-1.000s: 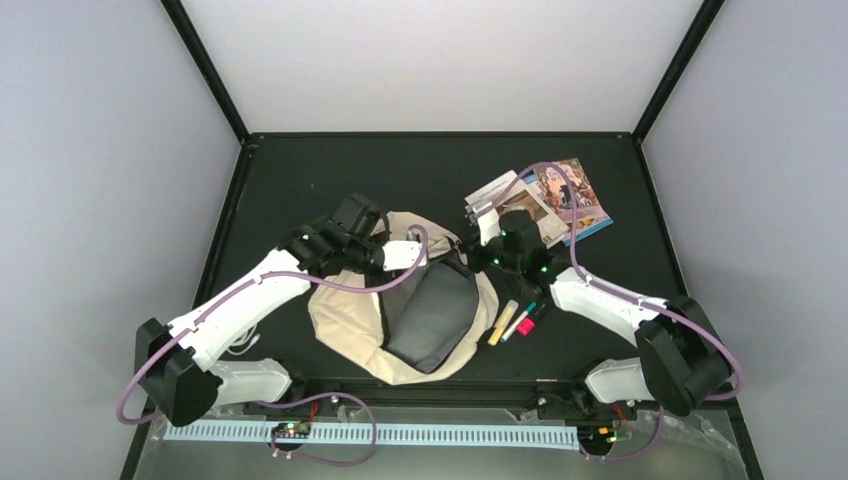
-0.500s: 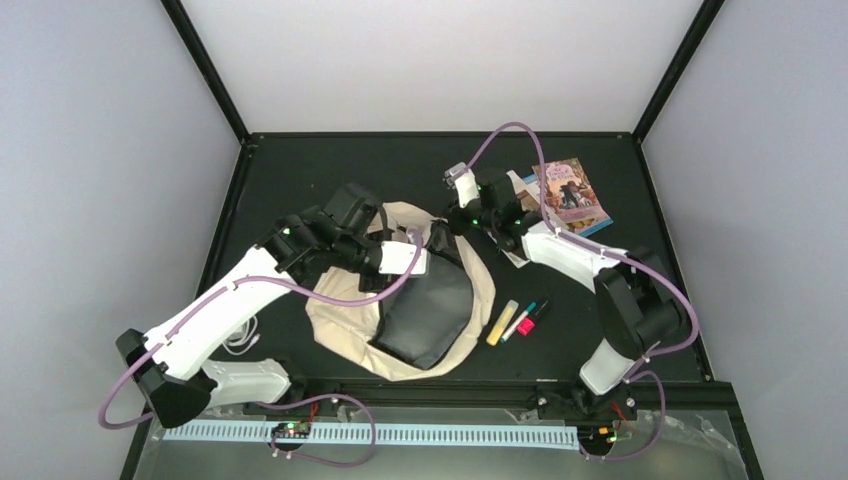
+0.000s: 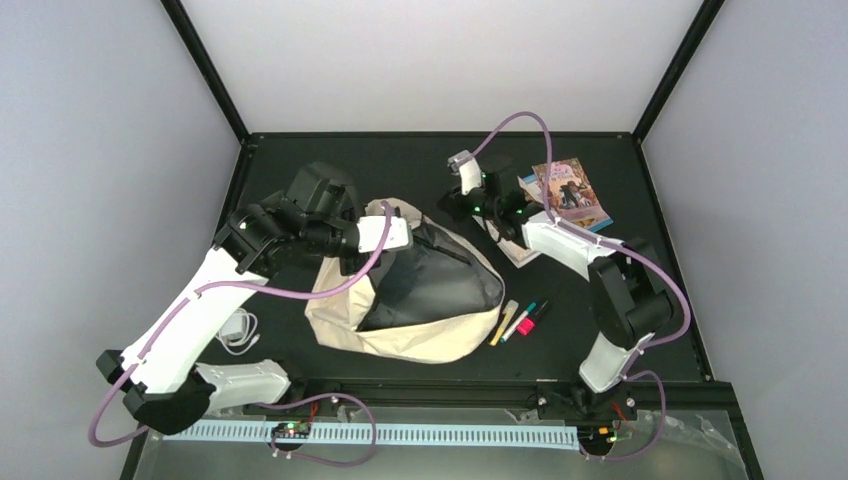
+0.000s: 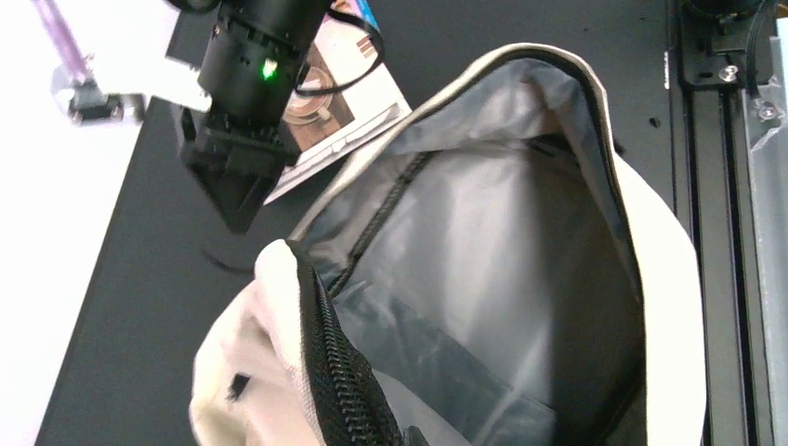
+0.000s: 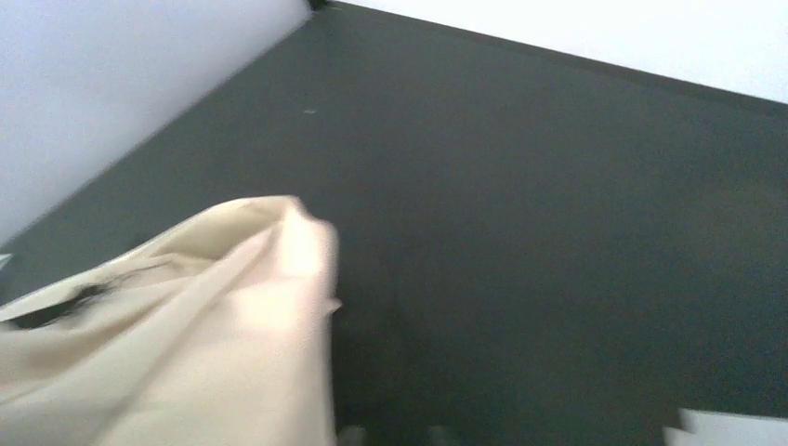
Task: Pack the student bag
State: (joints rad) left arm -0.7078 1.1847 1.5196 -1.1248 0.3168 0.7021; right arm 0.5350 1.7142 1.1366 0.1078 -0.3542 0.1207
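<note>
Top external view: hold the left gripper [image 3: 402, 237] clamped on the zipper rim of the student bag [image 3: 400, 340], slumped by the near edge of the table [image 3: 300, 180], mouth lifted wide, while steering the right gripper [image 3: 446, 207], opening unreadable, toward the book [image 3: 566, 190] near the far right corner.

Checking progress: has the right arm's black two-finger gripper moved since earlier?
Yes: right gripper moved away from the coloured marker pens, toward the far wall.
</note>
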